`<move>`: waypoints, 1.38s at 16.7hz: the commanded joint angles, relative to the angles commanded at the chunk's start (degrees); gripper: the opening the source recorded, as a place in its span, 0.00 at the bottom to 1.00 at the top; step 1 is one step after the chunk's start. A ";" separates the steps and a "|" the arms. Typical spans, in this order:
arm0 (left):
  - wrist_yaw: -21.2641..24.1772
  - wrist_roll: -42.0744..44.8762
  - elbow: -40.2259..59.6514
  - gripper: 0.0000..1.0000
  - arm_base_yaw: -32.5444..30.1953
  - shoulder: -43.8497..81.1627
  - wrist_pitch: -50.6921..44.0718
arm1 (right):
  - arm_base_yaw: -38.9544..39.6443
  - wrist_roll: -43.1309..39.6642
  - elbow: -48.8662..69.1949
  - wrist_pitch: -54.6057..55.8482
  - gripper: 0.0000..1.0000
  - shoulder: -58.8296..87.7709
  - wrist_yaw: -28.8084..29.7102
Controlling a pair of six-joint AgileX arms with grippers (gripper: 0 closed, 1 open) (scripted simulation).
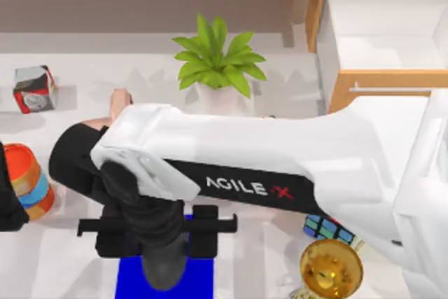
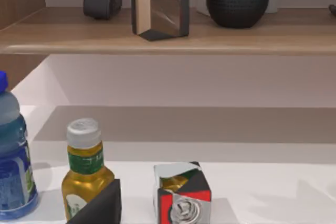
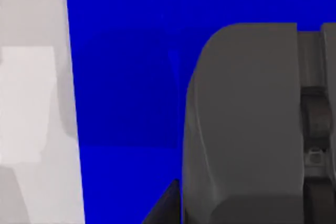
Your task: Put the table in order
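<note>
The right arm (image 1: 280, 152) reaches across the white desk (image 1: 84, 82) from the top view's right, its wrist low over the blue mat (image 1: 164, 278) at the near edge; the right gripper (image 3: 247, 129) hangs just above that mat in the right wrist view, and I cannot tell how its fingers stand; the left arm (image 1: 10, 194) sits at the far left edge, beside a stack of coloured bowls (image 1: 31, 180); a potted plant (image 1: 217, 61) stands mid-desk at the back, a red and silver cube (image 1: 35, 89) back left, a puzzle cube (image 1: 329, 229) and a golden trophy (image 1: 330, 269) near right; the light-wood cabinet's drawer (image 1: 378, 33) stands open at back right; the left wrist view shows a yellow bottle (image 2: 86, 177) and a blue bottle (image 2: 13, 156).
</note>
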 joint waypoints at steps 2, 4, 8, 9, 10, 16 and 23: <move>0.00 0.00 0.00 1.00 0.00 0.00 0.00 | 0.00 0.00 0.00 0.00 0.90 0.00 0.00; 0.00 0.00 0.00 1.00 0.00 0.00 0.00 | 0.00 0.00 0.00 0.00 1.00 0.00 0.00; 0.00 0.00 0.00 1.00 0.00 0.00 0.00 | 0.00 0.00 0.00 0.00 1.00 0.00 0.00; 0.00 0.00 0.00 1.00 0.00 0.00 0.00 | 0.00 0.00 0.00 0.00 1.00 0.00 0.00; 0.00 0.00 0.00 1.00 0.00 0.00 0.00 | 0.00 0.00 0.00 0.00 1.00 0.00 0.00; 0.00 0.00 0.00 1.00 0.00 0.00 0.00 | 0.93 -3.00 -2.04 2.69 1.00 -2.57 0.38; 0.00 0.00 0.00 1.00 0.00 0.00 0.00 | 0.19 -26.73 -18.05 28.29 1.00 -15.64 3.76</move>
